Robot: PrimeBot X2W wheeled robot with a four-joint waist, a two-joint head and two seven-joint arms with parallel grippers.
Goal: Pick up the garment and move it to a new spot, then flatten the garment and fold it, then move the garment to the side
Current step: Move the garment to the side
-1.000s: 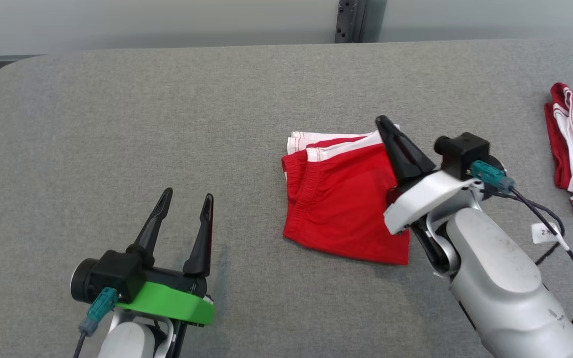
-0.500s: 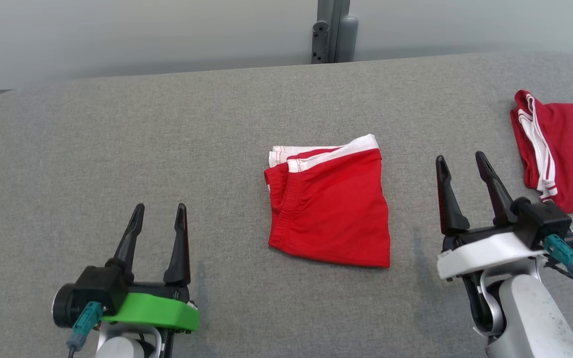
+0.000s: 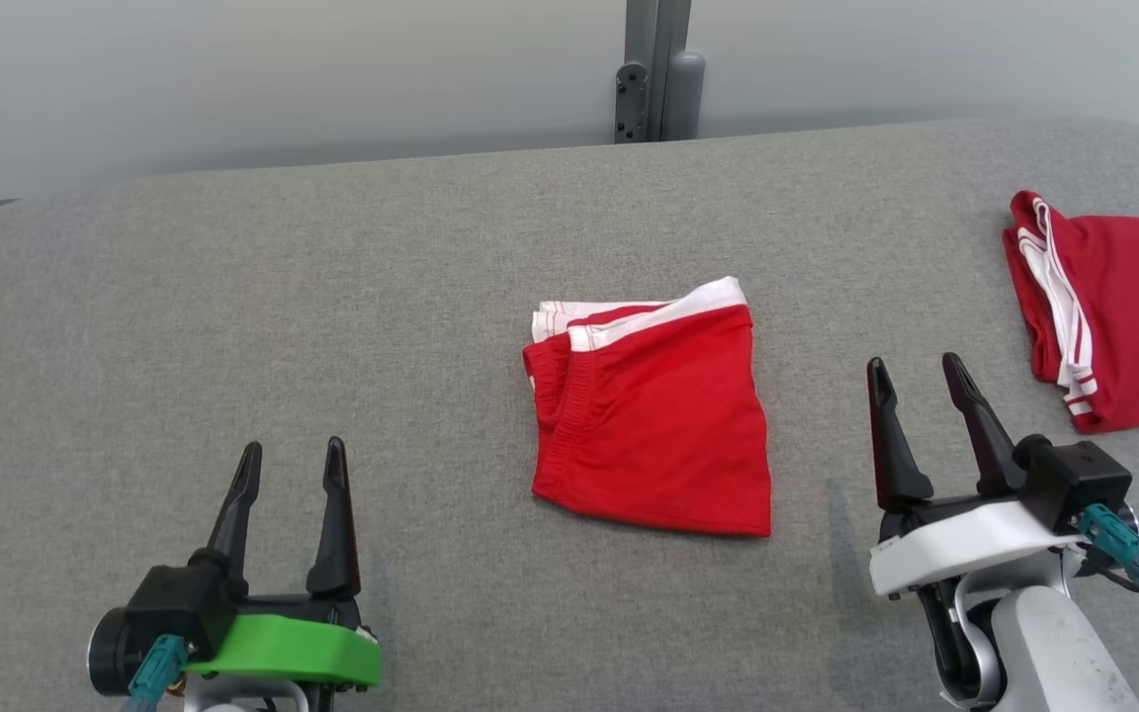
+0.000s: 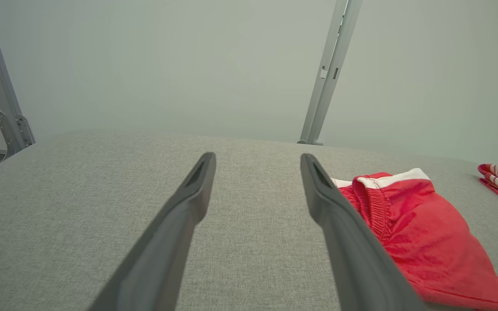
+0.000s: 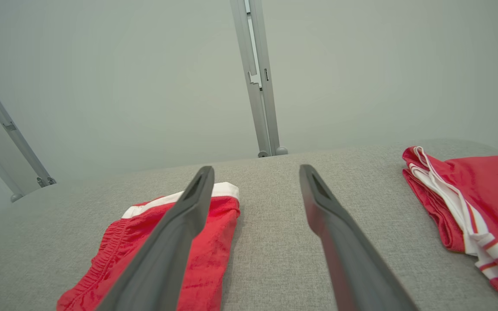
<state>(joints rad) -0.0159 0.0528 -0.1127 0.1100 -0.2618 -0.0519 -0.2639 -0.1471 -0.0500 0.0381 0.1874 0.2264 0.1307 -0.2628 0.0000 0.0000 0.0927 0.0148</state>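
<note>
Both claws stand wide apart and hold nothing. Your left claw (image 3: pixel 293 447) hovers near you at the left, well apart from the cloth. Your right claw (image 3: pixel 915 362) sits just right of the folded garment (image 3: pixel 654 415), not touching it.

That garment lies at the middle of the grey table (image 3: pixel 233 297), white band toward the far side. It looks folded already, so I judge the step left is carrying it to the side. Pinch its near right corner through every layer, or the fold will likely fall open as you lift. Keep it low and let it trail flat.

On the right, a second red garment (image 3: pixel 1113 307) lies close to the table's right edge and leaves little room between. The left half is bare out to the rounded far-left corner, so that way gives you more freedom. Stop short of the edge.
</note>
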